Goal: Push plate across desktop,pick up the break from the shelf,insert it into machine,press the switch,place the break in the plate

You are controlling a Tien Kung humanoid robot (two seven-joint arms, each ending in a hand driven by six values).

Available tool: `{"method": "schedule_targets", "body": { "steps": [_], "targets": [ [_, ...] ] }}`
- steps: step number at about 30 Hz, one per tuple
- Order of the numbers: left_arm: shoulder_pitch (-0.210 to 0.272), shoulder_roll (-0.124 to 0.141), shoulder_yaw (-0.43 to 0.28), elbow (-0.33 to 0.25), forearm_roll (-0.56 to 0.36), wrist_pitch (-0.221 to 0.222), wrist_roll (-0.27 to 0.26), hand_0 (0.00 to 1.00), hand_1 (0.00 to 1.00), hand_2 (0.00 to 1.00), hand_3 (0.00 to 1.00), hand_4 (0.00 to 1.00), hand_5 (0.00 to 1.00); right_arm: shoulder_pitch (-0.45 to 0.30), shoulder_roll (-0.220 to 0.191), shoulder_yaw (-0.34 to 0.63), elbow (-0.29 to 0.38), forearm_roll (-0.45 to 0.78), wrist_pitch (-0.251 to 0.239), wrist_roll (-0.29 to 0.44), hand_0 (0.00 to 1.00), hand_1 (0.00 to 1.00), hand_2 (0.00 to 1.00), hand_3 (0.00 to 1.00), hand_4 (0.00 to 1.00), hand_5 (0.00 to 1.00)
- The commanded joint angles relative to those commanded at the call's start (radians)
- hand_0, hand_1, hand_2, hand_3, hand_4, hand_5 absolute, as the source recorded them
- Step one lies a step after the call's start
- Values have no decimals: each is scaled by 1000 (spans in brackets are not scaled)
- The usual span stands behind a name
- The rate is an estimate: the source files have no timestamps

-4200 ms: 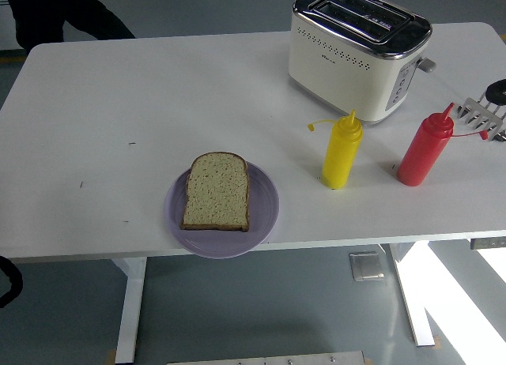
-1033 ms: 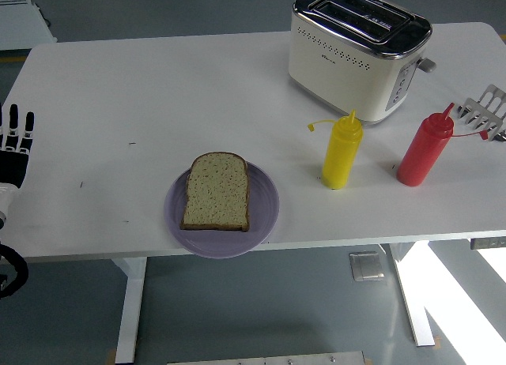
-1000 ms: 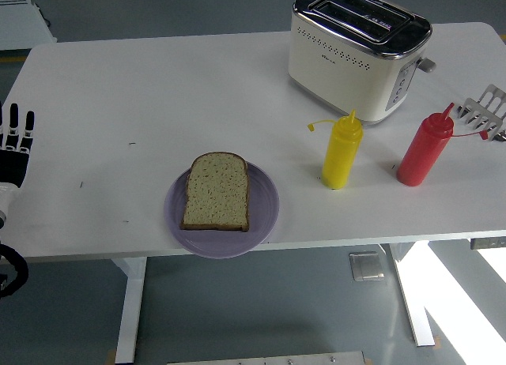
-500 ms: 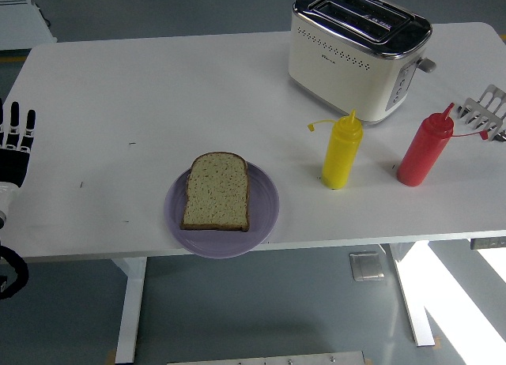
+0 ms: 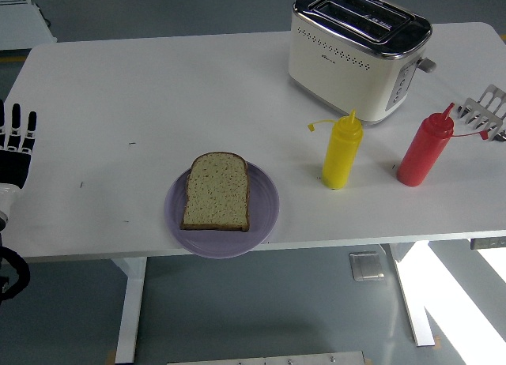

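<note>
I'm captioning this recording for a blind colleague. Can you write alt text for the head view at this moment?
A slice of bread lies on a lilac plate at the near edge of a white table. The robot's left hand is at the left edge, fingers straight, holding nothing. Behind stand a cream toaster, a yellow squeeze bottle, a red squeeze bottle and a metal rack.

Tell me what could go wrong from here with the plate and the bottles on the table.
The purple plate hangs slightly over the table's near edge, so a clumsy nudge could tip it and the bread slice onto the floor. The yellow bottle and red bottle stand upright to the right of the plate; an arm reaching for the toaster might knock one over. The left hand sits open at the table's left edge, far from the plate.
</note>
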Motion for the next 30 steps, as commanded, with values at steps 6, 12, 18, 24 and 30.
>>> {"method": "schedule_targets", "body": {
  "steps": [6, 12, 18, 24, 30],
  "targets": [
    [-1, -3, -3, 2, -2, -1, -1, 750, 667, 616, 607, 702, 998, 1, 0, 2, 1, 0, -1, 0, 779, 712, 697, 673, 763, 552],
    [0, -5, -7, 4, -3, -1, -1, 749, 667, 616, 606, 713, 998, 1, 0, 1, 1, 0, -1, 0, 779, 712, 697, 674, 756, 545],
    [1, -6, -3, 6, -4, -2, -2, 750, 667, 615, 606, 714, 998, 1, -1, -4, -7, 2, -2, 2, 781, 712, 697, 672, 752, 539],
    [4, -8, -3, 7, -4, -2, -3, 749, 667, 616, 606, 714, 998, 4, -5, -13, -9, 1, -3, 2, 779, 712, 697, 668, 749, 535],
    [2, -8, -2, 10, -4, -2, -3, 749, 666, 615, 606, 716, 998, 6, -9, -17, -11, -2, -4, 3, 779, 712, 697, 667, 749, 535]
  ]
}}
